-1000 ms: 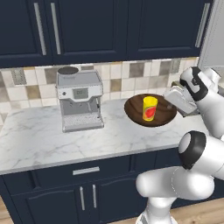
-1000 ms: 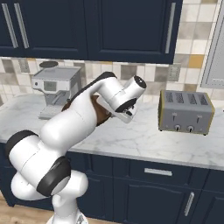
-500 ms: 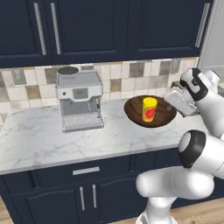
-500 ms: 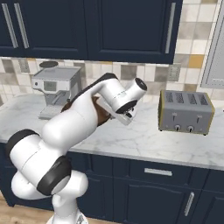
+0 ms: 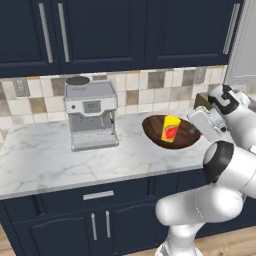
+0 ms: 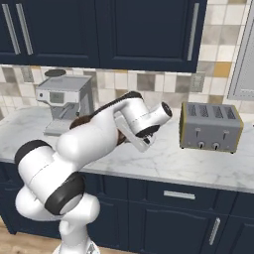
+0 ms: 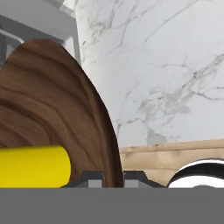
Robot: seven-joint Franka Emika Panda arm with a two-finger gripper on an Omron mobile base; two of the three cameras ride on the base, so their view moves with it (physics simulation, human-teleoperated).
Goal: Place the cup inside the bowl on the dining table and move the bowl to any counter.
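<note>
The dark brown wooden bowl (image 5: pixel 181 138) hangs tilted just over the counter (image 5: pixel 40 160), near its front edge. The yellow cup (image 5: pixel 170 128) with its red mark leans inside the bowl. My gripper (image 5: pixel 197 128) is shut on the bowl's right rim. In the hand view the rim (image 7: pixel 105 131) runs down between my fingertips (image 7: pixel 89 179), with the cup (image 7: pixel 33 166) lying on the left. I cannot tell whether the bowl touches the marble. From the right base view a brown edge of the bowl (image 6: pixel 82 122) peeks out behind my arm. The dining table is out of view.
A silver coffee machine (image 5: pixel 92 120) stands on the counter left of the bowl. A toaster (image 6: pixel 211 126) sits to the right. Navy wall cabinets (image 5: pixel 125 30) hang above the tile backsplash. Bare marble (image 6: pixel 168 161) lies between my arm and the toaster.
The hand and the bowl with the cup have sunk slightly toward the counter. The grip stays the same.
</note>
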